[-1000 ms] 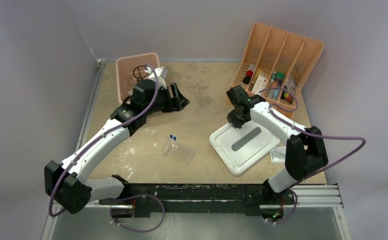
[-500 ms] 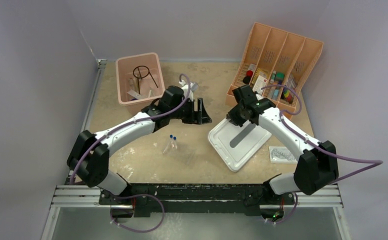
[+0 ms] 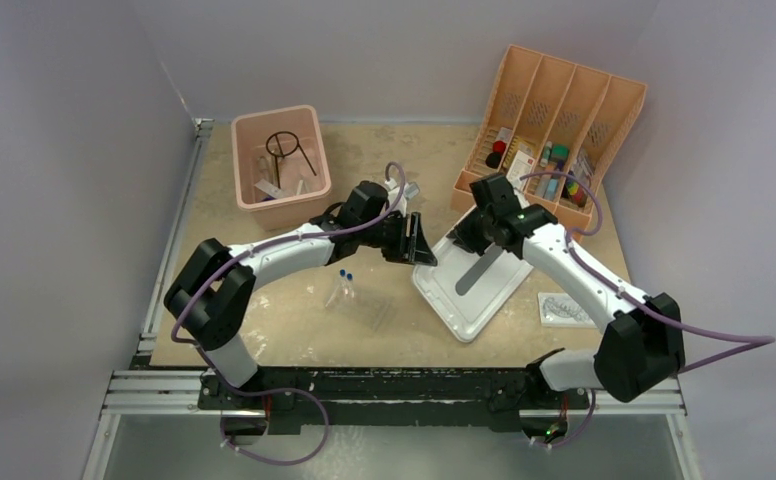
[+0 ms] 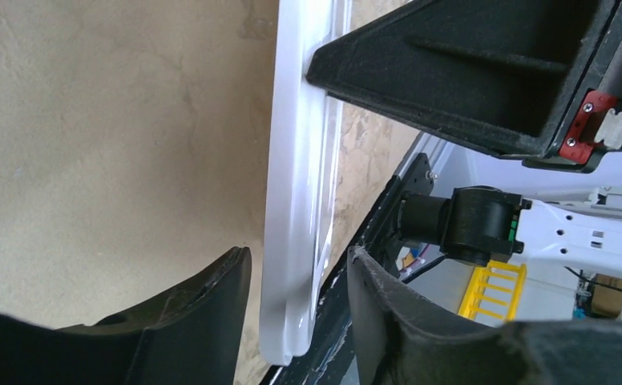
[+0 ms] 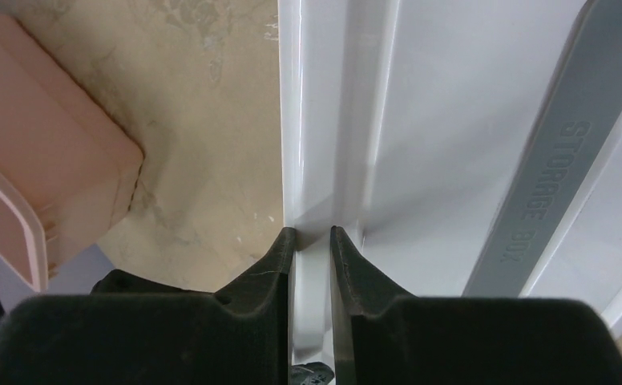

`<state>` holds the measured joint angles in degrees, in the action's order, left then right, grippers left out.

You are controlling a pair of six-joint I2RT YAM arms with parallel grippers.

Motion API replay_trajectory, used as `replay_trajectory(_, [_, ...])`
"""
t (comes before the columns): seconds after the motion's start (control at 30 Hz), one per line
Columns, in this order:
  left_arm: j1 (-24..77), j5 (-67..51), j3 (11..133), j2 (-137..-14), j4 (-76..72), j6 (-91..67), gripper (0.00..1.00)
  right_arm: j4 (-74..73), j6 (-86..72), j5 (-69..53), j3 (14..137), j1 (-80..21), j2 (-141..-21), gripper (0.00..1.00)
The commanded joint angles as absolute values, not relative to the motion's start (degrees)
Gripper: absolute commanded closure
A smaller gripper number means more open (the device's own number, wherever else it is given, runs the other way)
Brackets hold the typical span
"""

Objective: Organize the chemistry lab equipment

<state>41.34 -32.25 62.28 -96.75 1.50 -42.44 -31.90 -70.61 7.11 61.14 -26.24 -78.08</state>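
1. Table (image 3: 404,160): tan top, carries all items.
2. White lid (image 3: 489,300): flat, w/ grey strip marked STORAGE BOX. Lies centre-right on the table, set at an angle. Both grippers meet at its far-left edge.
3. Divider rack (image 3: 604,100): peach, four slots, far-right corner, leaning back. Small loose lab items (image 3: 554,160) sit at the slot bottoms.
4. Pink bin (image 3: 284,208): far-left. Holds the black wire ring on a stem (image 3: 284,143) plus other pcs too small to ID.
5. R gripper (image 5: 312,233): fingers pressed onto the lid rim from both sides, pinching it. No gap visible.
6. L gripper (image 4: 298,255): jaws spread, one finger each side of the same rim, narrow gap on both sides. Not gripping. It sits near the R gripper along that edge.
7. Clear plastic tray (image 3: 364,305): on the table at centre, left of the lid and apart from it.
8. Blue-capped thin tubes (image 3: 344,278): two, side by side, at the tray's far-left end. In or beside the tray: cannot tell.
9. Flat clear piece (image 3: 564,310): right of the lid, near it. Contents not legible.
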Motion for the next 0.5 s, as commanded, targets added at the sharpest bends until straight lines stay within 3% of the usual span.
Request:
replay_trajectory(0.0, [41.87,-34.94,63.11,-96.23,-3.34,-44.46,0.56,-27.93,-69.61,5.04,60.20,-26.30,-75.08,1.00])
replay_trajectory(0.17, [42.33,-35.54,62.95,-96.43,-3.42,-44.48,0.69,-25.48,-69.52,3.69,58.81,-26.33,-73.47,1.00])
replay_trajectory(0.33, [42.31,-35.97,64.04,-95.12,-0.64,-41.50,0.99,-25.64,-69.72,4.03,58.46,-26.30,-72.74,1.00])
replay_trajectory(0.4, [42.29,-35.97,64.84,-94.38,2.74,-39.61,1.00,-25.86,-69.38,4.03,58.76,-26.28,-72.69,0.98])
replay_trajectory(0.47, [42.31,-36.37,65.49,-93.14,4.63,-38.08,1.00,-26.36,-68.90,4.02,59.29,-26.29,-72.46,0.85])
